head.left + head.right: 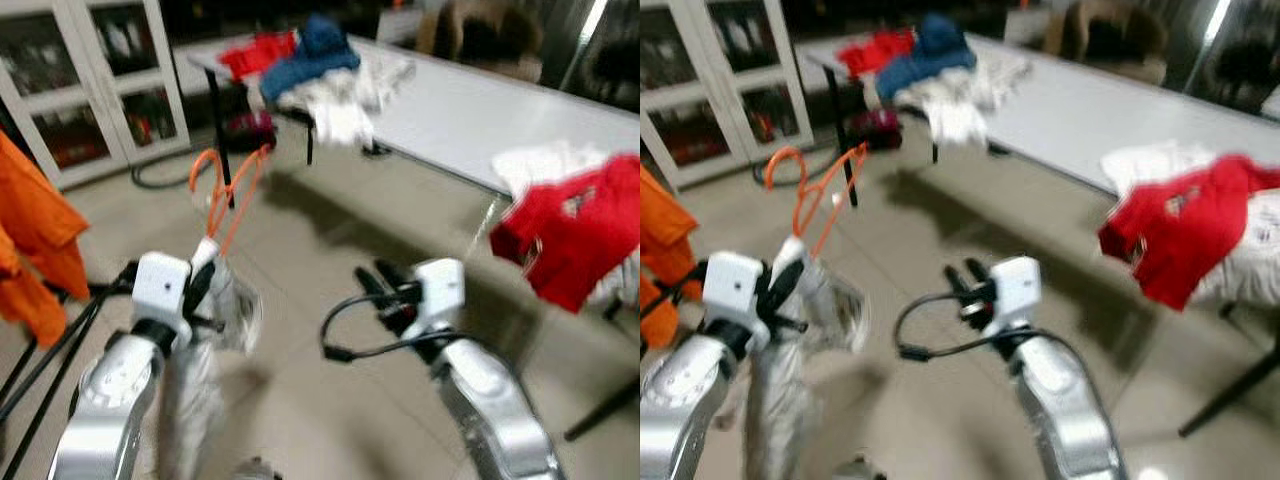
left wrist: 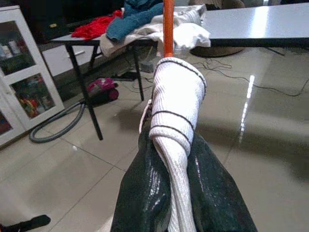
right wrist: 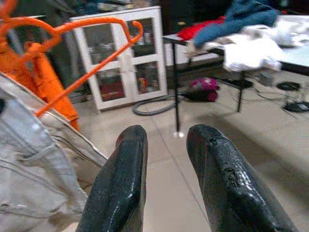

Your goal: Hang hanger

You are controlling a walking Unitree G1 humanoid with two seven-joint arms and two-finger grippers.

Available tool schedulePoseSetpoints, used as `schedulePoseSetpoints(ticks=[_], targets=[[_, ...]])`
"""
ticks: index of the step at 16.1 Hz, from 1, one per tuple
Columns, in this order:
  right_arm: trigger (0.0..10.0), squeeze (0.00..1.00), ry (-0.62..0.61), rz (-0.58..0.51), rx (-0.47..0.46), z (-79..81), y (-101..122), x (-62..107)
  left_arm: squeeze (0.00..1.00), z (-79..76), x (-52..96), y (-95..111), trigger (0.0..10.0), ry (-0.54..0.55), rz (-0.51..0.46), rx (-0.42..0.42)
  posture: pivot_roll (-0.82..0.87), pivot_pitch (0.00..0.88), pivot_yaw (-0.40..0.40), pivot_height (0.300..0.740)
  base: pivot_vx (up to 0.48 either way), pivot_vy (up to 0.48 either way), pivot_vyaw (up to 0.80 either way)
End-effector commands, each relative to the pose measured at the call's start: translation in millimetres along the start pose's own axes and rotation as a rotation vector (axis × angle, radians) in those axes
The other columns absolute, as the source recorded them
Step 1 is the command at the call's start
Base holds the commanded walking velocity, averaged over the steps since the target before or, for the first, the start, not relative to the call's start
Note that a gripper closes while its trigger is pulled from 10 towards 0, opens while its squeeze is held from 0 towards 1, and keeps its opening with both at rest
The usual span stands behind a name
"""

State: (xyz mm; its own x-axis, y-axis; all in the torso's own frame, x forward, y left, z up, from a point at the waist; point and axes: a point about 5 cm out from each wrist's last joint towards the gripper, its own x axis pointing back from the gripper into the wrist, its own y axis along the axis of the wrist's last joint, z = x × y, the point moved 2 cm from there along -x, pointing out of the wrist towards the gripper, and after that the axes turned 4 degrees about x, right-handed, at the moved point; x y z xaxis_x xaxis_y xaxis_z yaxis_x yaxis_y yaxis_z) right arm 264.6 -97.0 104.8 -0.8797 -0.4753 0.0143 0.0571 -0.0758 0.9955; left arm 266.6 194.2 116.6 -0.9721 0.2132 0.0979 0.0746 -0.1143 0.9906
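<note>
The pale garment (image 1: 205, 350) droops soft and probably light below my left gripper (image 1: 203, 268), which is clamped on it at the lower end of the orange hanger (image 1: 225, 195). The thin hanger looks stiff; I'd keep hold there. My right gripper (image 1: 375, 280) hangs beside, slightly parted, empty.

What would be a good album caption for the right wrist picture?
Open right gripper faces an orange hanger carrying a pale garment, white cabinet behind.

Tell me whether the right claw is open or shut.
Open. The right claw shows floor between its two black fingers and holds nothing, while the left claw grips the pale garment.
</note>
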Motion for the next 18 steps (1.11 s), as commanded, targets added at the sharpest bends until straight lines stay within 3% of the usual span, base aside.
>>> schedulePoseSetpoints(ticks=[1, 9, 18], targets=[[10.0, 0.00, 0.004, -0.017, -0.007, 1.1, 6.8, -0.5, 0.00, 2.3, -1.7, 15.7, 10.0, -0.011, -0.062, -0.012, -0.07, 0.000, -0.013, 0.740, 0.000, 0.330, -0.42], [10.0, 0.00, -0.029, -0.004, 0.035, -9.4, 11.7, 4.2, 0.00, 9.6, 1.9, 13.5, 10.0, 0.002, -0.030, -0.045, -0.07, 0.000, -0.010, 0.740, 0.000, 0.078, 0.00], [10.0, 0.00, -0.005, 0.000, 0.038, -7.9, 12.4, 4.3, 0.00, 3.3, 6.1, 13.1, 10.0, 0.021, -0.044, -0.043, -0.06, 0.000, -0.031, 0.740, 0.000, 0.427, 0.00]])
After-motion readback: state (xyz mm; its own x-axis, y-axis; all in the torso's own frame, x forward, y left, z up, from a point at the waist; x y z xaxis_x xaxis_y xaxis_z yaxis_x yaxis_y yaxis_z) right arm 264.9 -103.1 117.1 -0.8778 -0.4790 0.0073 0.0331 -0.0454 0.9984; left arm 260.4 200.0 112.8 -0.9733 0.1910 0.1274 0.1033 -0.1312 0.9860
